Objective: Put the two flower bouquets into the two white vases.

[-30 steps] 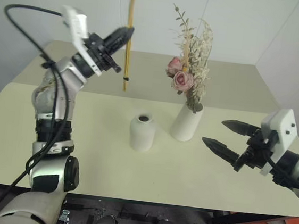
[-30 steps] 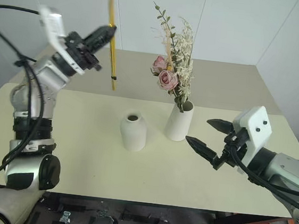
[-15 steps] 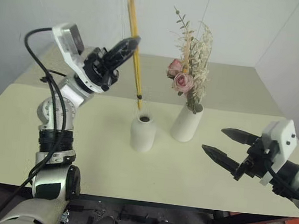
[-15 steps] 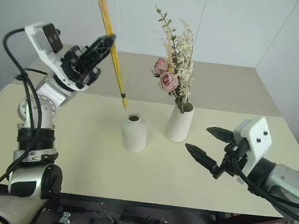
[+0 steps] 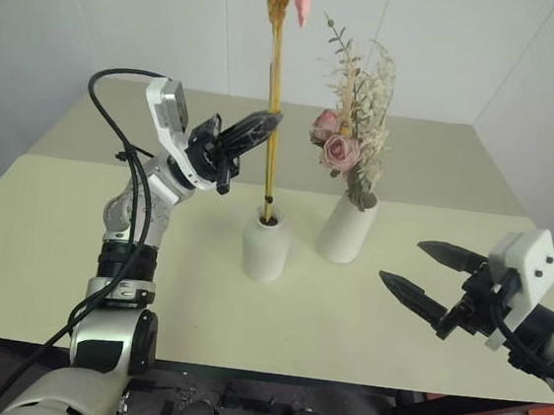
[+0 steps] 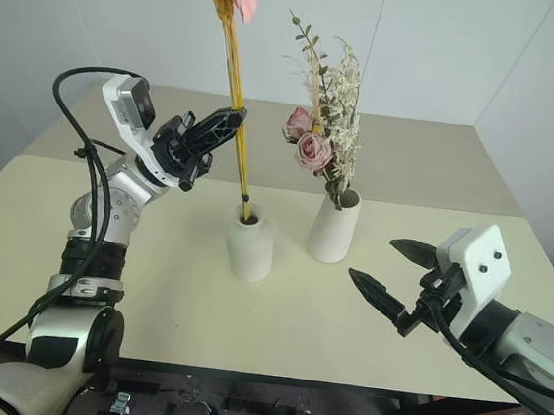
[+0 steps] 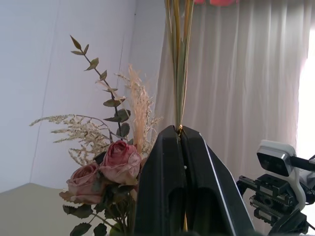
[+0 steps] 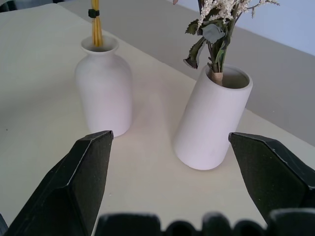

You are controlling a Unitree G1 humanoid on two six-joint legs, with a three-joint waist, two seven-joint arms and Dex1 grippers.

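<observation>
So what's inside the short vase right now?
The yellow stems of the slim bouquet enter the short vase at its mouth, held by the left tool. How deep they reach is hidden by the vase wall.

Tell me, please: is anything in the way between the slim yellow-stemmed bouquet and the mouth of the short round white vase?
Nothing visible blocks it. The slim bouquet with long yellow stems, clamped in the left claw, has its stem ends right at the narrow mouth of the short round white ceramic vase. The taller white cylinder vase stands apart beside it.
</observation>
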